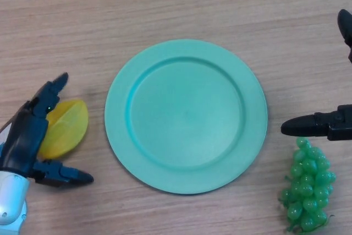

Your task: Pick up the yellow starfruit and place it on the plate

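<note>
Pale wood-grain bench (181, 4) fills whole frame. Round teal plastic plate (118, 119) sits centre, bare. Yellow waxy starfruit (69, 125) lies at left edge of frame, just beside plate rim, on bench. Left hand (27, 136) over starfruit's left side, fingers spread either side of it, not clamped. Bunch of small green plastic grapes (308, 188) lower right. Right hand (322, 126) at right edge, just above grapes, finger straight, pointing toward plate.
</note>
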{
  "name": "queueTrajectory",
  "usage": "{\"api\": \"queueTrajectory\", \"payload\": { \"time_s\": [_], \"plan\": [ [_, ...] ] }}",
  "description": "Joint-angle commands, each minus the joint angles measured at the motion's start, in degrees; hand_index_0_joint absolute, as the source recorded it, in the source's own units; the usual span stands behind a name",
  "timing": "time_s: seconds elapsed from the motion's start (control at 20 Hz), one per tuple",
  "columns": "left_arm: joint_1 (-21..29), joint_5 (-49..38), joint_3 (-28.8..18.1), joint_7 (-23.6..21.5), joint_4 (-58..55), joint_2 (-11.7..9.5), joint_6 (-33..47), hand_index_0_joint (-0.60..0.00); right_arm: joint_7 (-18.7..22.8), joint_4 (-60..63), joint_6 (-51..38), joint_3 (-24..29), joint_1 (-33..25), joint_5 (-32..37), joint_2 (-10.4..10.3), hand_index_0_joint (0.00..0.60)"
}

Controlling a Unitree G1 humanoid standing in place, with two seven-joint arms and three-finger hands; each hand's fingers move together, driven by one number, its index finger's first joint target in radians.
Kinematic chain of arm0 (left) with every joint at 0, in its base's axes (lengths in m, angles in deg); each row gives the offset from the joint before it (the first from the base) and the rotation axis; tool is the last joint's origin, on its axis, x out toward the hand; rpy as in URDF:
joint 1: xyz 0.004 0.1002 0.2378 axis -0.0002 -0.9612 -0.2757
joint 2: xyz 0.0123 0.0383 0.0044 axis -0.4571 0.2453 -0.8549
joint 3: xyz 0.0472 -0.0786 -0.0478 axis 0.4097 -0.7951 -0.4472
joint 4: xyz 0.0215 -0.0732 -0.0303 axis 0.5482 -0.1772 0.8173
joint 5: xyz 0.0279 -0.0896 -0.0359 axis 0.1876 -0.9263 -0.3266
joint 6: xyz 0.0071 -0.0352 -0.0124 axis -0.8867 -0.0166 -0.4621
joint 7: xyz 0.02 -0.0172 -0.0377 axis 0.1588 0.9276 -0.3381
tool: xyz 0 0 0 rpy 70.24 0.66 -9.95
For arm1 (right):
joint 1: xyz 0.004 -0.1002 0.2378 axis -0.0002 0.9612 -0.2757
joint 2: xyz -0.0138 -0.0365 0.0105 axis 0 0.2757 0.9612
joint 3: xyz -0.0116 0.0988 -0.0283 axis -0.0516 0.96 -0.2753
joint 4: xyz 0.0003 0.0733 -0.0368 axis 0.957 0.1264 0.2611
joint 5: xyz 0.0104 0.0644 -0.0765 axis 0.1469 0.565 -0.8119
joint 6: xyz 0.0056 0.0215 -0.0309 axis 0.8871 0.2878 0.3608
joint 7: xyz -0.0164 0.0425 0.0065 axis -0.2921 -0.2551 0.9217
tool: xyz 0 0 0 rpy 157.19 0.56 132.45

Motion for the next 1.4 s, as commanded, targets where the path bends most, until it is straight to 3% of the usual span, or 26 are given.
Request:
{"api": "queueTrajectory", "payload": {
  "time_s": [0.05,0.2,0.4,0.6,0.75,0.9,1.0,1.15,1.3,1.35,1.4],
  "plan": [
    [1.0,-3.6,-5.2,-5.8,-2.6,-2.5,3.1,-0.600,1.7,-4.3,-4.6,3.2,-1.4,1.9,1.9,0.000],
    [1.3,-6.7,-6.1,-6.2,-3.9,-2.8,0.6,-0.600,1.8,-4.3,-4.3,2.9,-1.6,1.9,1.8,0.000],
    [0.6,-10.6,-8.8,-1.9,-8.1,-3.2,-6.5,-0.600,1.4,-4.6,-3.3,2.8,-2.3,1.8,2.1,0.000],
    [0.8,-7.2,-9.3,0.6,-12.7,-4.0,-7.1,-0.600,1.1,-4.3,-3.6,2.9,-1.9,3.1,1.8,0.000],
    [2.9,-4.1,-6.2,-4.9,-16.4,-2.8,0.3,-0.600,0.9,-4.0,-4.2,3.2,-1.8,3.4,2.1,0.000],
    [3.9,-4.1,-1.6,-4.2,-18.9,-0.7,0.0,-0.600,0.8,-4.0,-4.3,3.0,-1.8,3.2,2.0,0.000],
    [3.9,-4.4,2.2,-2.4,-20.2,1.1,-0.5,-0.600,0.8,-4.6,-3.8,3.2,-1.2,4.1,1.6,0.000],
    [4.4,-6.1,7.2,3.9,-21.0,3.1,-4.0,-0.600,1.7,-4.1,-4.1,3.9,-1.8,5.2,2.1,0.000],
    [4.5,-4.9,10.0,11.7,-20.7,3.6,-7.8,-0.600,1.9,-4.6,-4.1,4.1,-1.3,5.8,1.9,0.000],
    [5.0,-4.8,10.5,12.8,-20.1,3.9,-9.0,-0.600,2.2,-4.4,-3.5,3.9,-1.6,5.9,2.0,0.000],
    [5.2,-2.5,11.1,12.3,-18.0,3.3,-5.0,-0.600,2.4,-4.4,-3.3,3.8,-1.7,5.9,2.0,0.000]
  ]
}}
